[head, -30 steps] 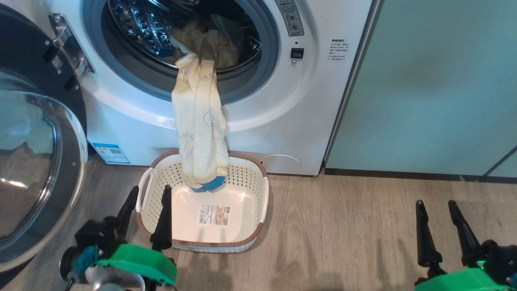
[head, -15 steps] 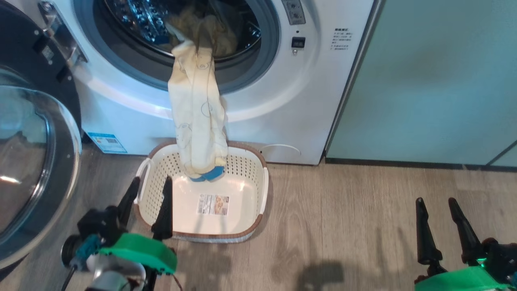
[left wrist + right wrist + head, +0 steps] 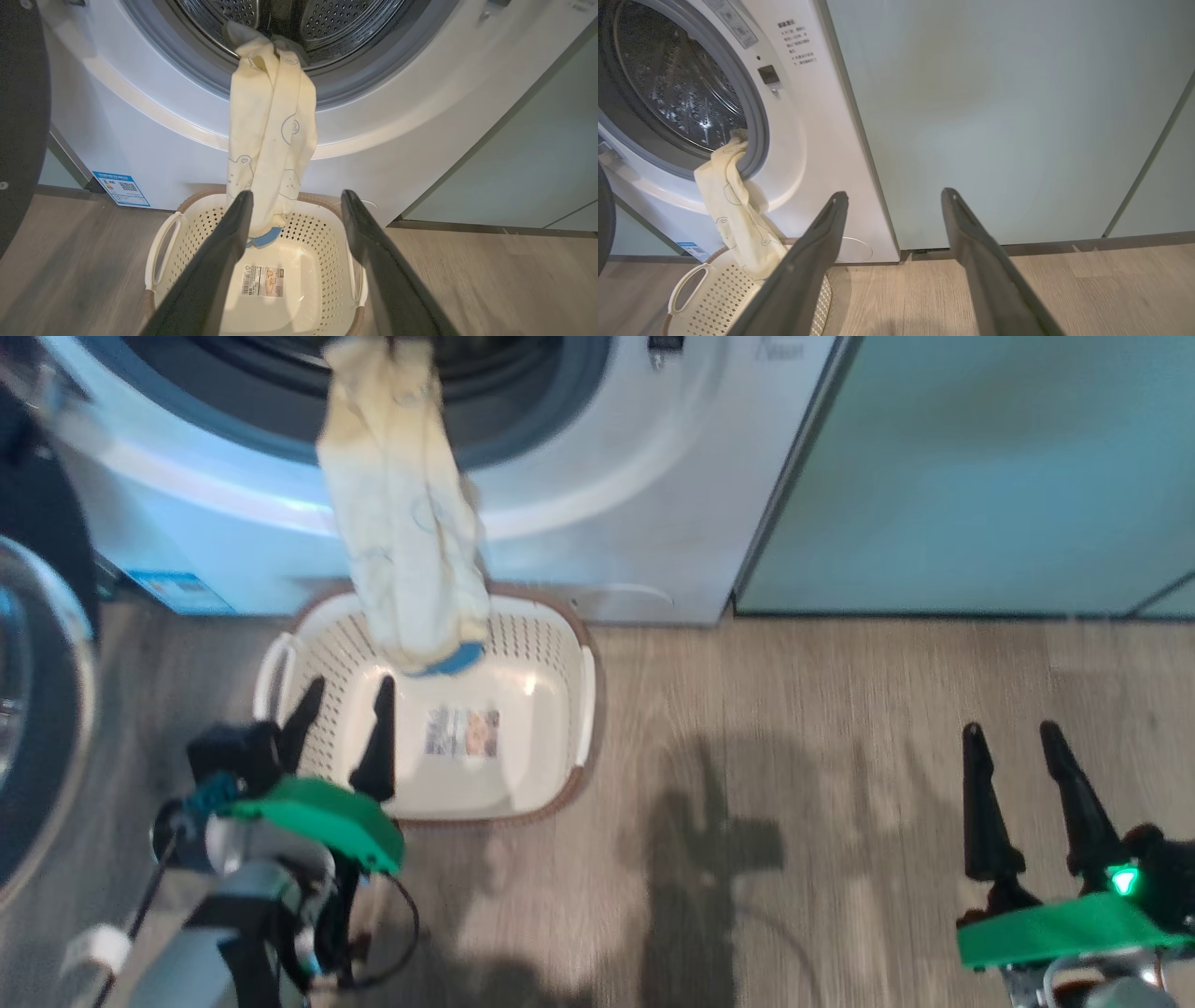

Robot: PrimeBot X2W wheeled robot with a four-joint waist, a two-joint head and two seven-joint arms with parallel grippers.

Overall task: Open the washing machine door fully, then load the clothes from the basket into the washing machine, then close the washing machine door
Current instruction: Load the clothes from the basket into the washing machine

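Head view: the clothes (image 3: 401, 523) hang as one pale yellow strip from the mouth of the washing machine (image 3: 607, 495), with the blue trim (image 3: 450, 660) down inside the basket (image 3: 560, 644). The left gripper (image 3: 350, 684) hovers over the basket's near-left corner, jaws wide and empty. The right gripper (image 3: 1011, 728) stands wide and empty over the floor (image 3: 794, 756), well apart.

Left wrist view: the strip hangs just beyond the two fingers (image 3: 224, 261), and the washing machine door (image 3: 21, 116) is swung out at the left. The fabric looks light, soft and limp (likely to fold and trail rather than slip). A pinch low on the hanging part, above the trim, seems best.

Right wrist view: the strip's top drapes over the grey gasket (image 3: 759, 130), and the rest is outside the drum (image 3: 682, 93).
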